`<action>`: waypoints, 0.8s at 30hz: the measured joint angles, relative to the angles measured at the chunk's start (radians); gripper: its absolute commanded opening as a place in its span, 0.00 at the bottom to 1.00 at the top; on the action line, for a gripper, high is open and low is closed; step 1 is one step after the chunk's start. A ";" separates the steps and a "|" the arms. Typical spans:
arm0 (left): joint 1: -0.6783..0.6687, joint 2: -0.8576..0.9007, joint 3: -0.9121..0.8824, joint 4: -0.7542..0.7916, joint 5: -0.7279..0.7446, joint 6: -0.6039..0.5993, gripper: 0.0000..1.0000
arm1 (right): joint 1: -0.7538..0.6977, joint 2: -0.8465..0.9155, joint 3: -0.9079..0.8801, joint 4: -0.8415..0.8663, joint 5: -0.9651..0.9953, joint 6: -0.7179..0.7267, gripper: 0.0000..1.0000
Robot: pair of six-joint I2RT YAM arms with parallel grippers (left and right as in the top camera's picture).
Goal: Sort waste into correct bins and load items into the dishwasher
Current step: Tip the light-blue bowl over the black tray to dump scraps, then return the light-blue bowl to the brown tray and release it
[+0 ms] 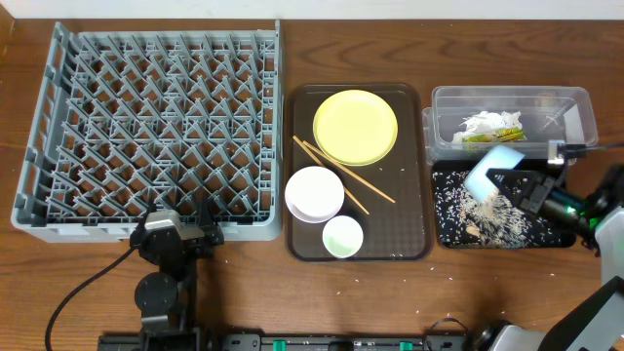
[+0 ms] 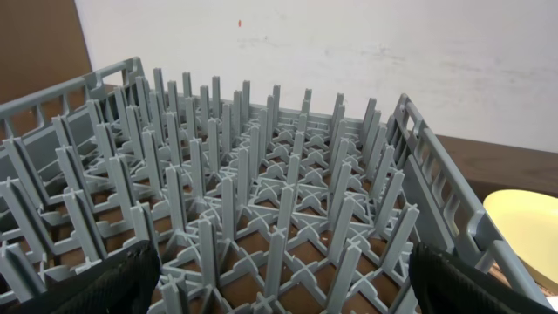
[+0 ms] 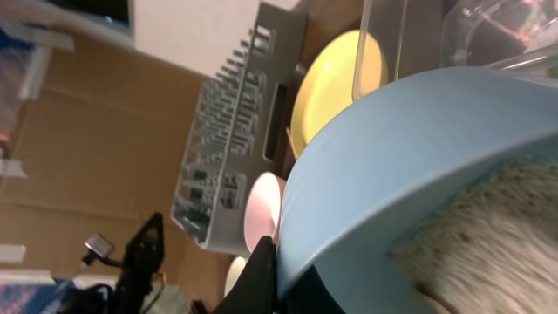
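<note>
My right gripper (image 1: 509, 180) is shut on the rim of the light blue bowl (image 1: 492, 166), tipped on its side over the black tray (image 1: 448, 229); rice and beige scraps (image 1: 492, 213) spill from it onto the tray. The bowl fills the right wrist view (image 3: 410, 148), gripper (image 3: 283, 270) pinching its rim. The clear tub (image 1: 575, 107) holds a crumpled napkin (image 1: 483, 125) and a yellow-green wrapper (image 1: 509, 135). The yellow plate (image 1: 355, 127), white bowl (image 1: 314, 193), white cup (image 1: 342, 236) and chopsticks (image 1: 341, 175) lie on the brown tray (image 1: 409, 195). My left gripper (image 1: 180, 234) is open at the grey rack's (image 1: 156, 136) front edge.
Scattered rice grains lie on the black tray to the right of the brown tray (image 1: 390, 278). The rack's pegs (image 2: 261, 192) fill the left wrist view, with the yellow plate's edge (image 2: 523, 227) at the right. A cable runs from the left arm across the front left of the table.
</note>
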State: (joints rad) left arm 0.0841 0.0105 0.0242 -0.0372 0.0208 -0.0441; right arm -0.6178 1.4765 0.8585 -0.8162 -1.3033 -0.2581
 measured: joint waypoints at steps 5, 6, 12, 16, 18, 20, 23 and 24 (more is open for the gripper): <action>0.000 0.000 0.000 0.000 0.000 0.000 0.92 | -0.093 0.000 -0.046 0.024 -0.064 0.000 0.01; 0.000 0.000 0.000 0.000 0.000 0.000 0.93 | -0.113 0.000 -0.053 0.024 -0.074 0.000 0.01; 0.000 0.000 0.000 0.000 0.000 0.000 0.92 | -0.183 0.000 -0.060 0.021 -0.143 0.000 0.01; 0.000 0.000 0.000 0.000 0.000 0.000 0.93 | -0.200 0.000 -0.061 0.018 -0.185 0.000 0.01; 0.000 0.000 0.000 0.000 0.000 0.000 0.92 | -0.200 0.000 -0.061 0.017 -0.195 0.000 0.01; 0.000 0.000 0.000 0.000 0.000 0.000 0.92 | -0.200 0.000 -0.061 0.017 -0.202 0.007 0.01; 0.000 0.000 0.000 0.000 0.000 0.000 0.92 | -0.200 0.000 -0.061 0.016 -0.208 0.050 0.01; 0.000 0.000 0.000 0.000 0.000 0.000 0.93 | -0.200 0.000 -0.061 0.017 -0.208 0.072 0.01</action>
State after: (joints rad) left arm 0.0841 0.0105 0.0242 -0.0368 0.0208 -0.0441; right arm -0.8181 1.4765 0.7979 -0.7994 -1.5108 -0.1860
